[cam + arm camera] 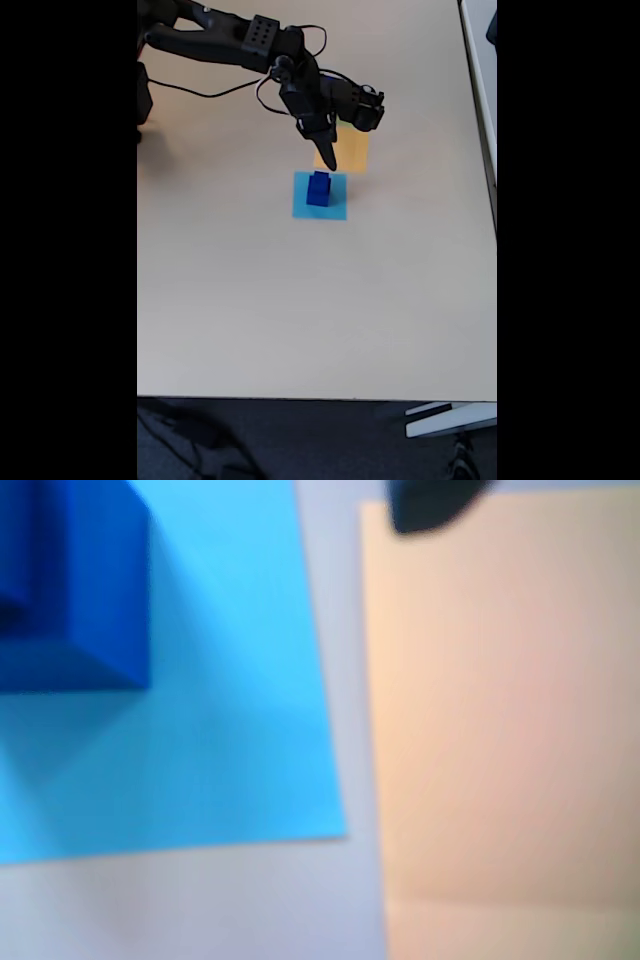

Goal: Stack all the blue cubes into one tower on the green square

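Fixed view: pale table (pixel 250 300) | blue cubes (pixel 319 189) on light-blue square (pixel 334 208) | gripper (pixel 329 162) state unclear | dark floor (pixel 300 440)

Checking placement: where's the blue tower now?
The tower stands on the light-blue square in the fixed view, just below the orange square.

Lab-like: robot arm (pixel 250 45) on bare table (pixel 250 300).

A pale table (pixel 250 300) carries a light-blue square (pixel 320 207) beside an orange square (pixel 352 152).
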You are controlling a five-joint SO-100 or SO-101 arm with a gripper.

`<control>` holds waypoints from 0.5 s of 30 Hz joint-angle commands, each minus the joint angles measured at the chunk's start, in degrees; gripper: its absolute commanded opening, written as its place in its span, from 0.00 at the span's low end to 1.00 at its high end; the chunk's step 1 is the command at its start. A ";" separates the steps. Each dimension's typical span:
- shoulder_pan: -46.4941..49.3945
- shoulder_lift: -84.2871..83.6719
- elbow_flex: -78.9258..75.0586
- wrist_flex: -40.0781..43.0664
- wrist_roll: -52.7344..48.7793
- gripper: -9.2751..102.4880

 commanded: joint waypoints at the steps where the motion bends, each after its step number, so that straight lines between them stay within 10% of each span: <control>1: 0.62 6.15 -0.53 -1.05 -1.58 0.34; 15: 4.22 5.45 0.44 -1.05 -3.16 0.33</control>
